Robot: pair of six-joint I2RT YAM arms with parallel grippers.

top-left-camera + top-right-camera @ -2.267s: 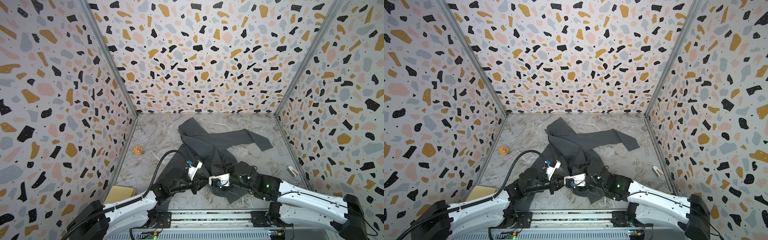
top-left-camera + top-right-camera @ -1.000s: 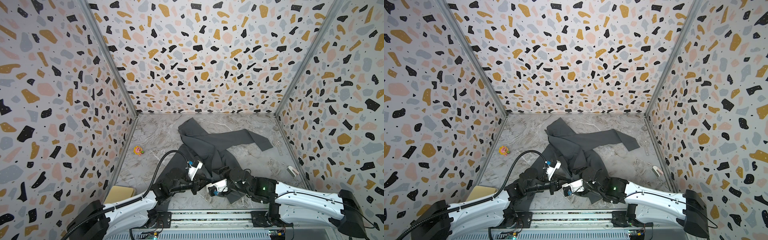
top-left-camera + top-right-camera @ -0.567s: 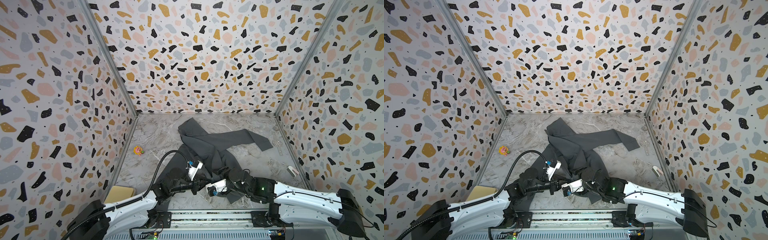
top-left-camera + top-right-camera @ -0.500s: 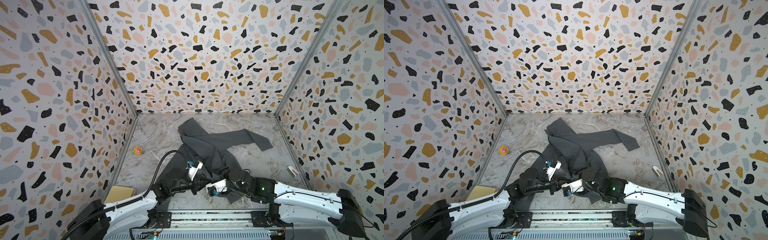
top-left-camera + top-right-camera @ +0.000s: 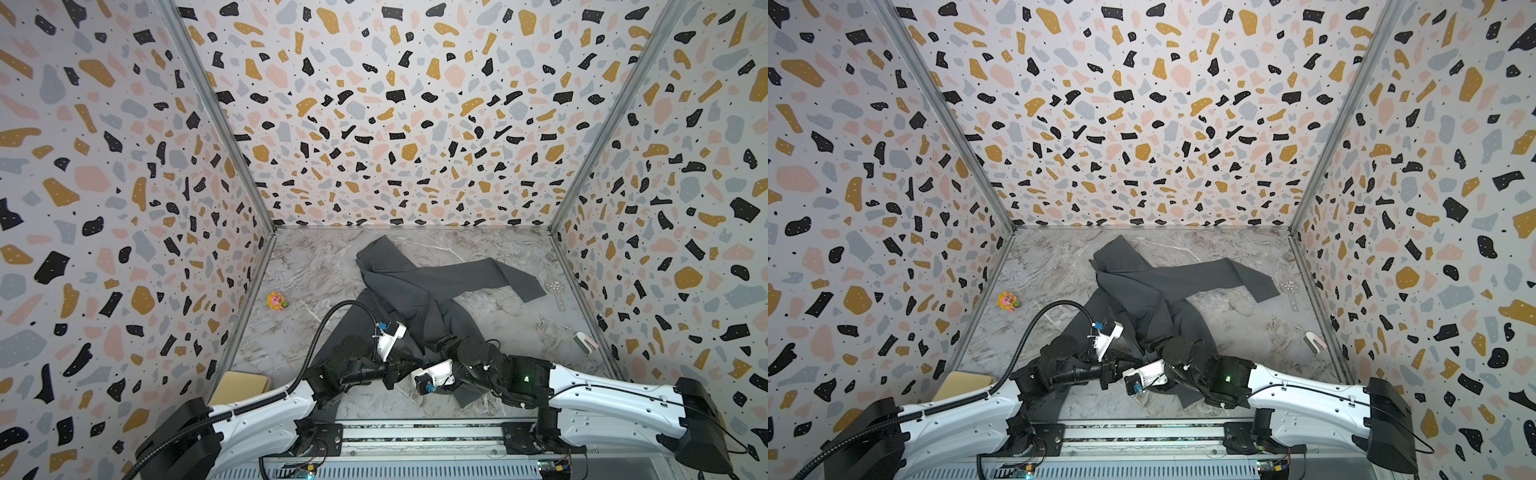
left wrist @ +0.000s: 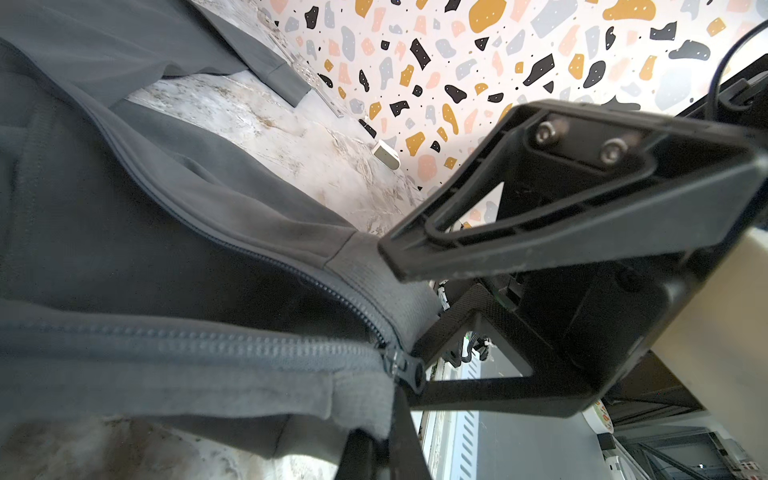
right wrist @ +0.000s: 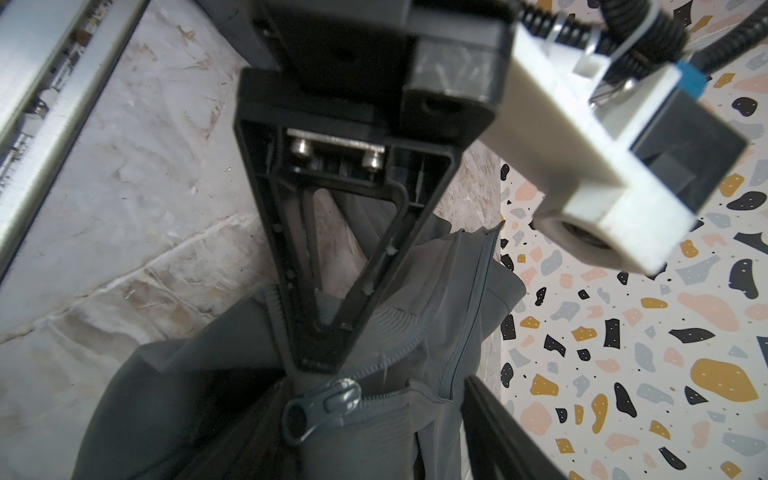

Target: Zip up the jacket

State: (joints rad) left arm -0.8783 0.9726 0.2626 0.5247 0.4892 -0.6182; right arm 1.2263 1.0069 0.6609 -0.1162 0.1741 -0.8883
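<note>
One dark charcoal-grey fabric jacket point(image 5: 415, 286) lies crumpled mid-way across the marbled grey table point(image 5: 324, 266), zipper undone. Two grippers meet at its near hem. The left gripper point(image 7: 311, 368) pinches the hem beside the single grey zipper slider point(image 7: 320, 409). The right gripper point(image 6: 399, 322) stands spread around the opposite hem end. One yellow flower toy point(image 5: 276, 301) lies well apart.

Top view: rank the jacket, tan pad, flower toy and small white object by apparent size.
Largest first: jacket; tan pad, nearer the camera; flower toy and small white object look alike, so unranked.
</note>
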